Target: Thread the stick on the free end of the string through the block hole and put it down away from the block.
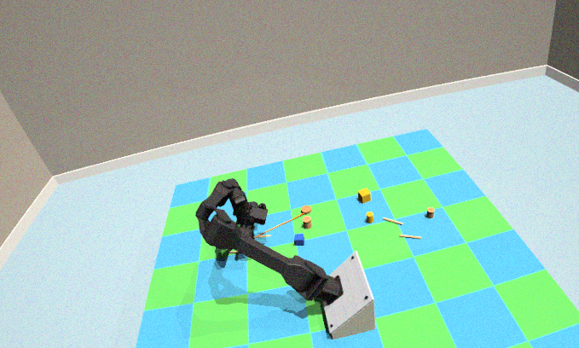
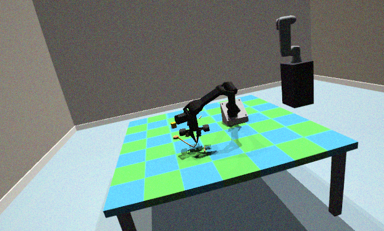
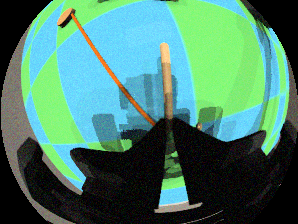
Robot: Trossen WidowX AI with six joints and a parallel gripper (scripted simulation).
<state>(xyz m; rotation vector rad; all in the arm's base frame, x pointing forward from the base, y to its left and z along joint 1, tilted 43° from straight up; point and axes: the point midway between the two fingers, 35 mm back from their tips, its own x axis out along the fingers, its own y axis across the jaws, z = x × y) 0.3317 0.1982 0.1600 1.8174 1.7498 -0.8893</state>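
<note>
My gripper [image 2: 196,144] [image 3: 168,122] is shut on the wooden stick [image 1: 263,235] [image 3: 166,75], low over the table. In the wrist view the stick points away from the fingertips, its far end free. The orange string [image 1: 282,223] [image 2: 186,141] [image 3: 107,72] runs nearly straight from the round button [image 1: 305,209] [image 2: 175,137] [image 3: 65,18] to the fingertips. The fingertips are hidden behind the arm in the top view. I cannot make out a block with a hole in any view. A yellow cube [image 1: 364,195] [image 2: 173,124] shows no visible hole.
A blue cube [image 1: 298,239] and a brown cylinder [image 1: 307,223] stand near the button. Farther right are a yellow cylinder [image 1: 369,217], two loose sticks [image 1: 392,220] [image 1: 410,236] and another brown cylinder [image 1: 430,212]. A small orange-brown piece [image 1: 233,252] [image 2: 205,148] [image 3: 199,127] lies near the gripper.
</note>
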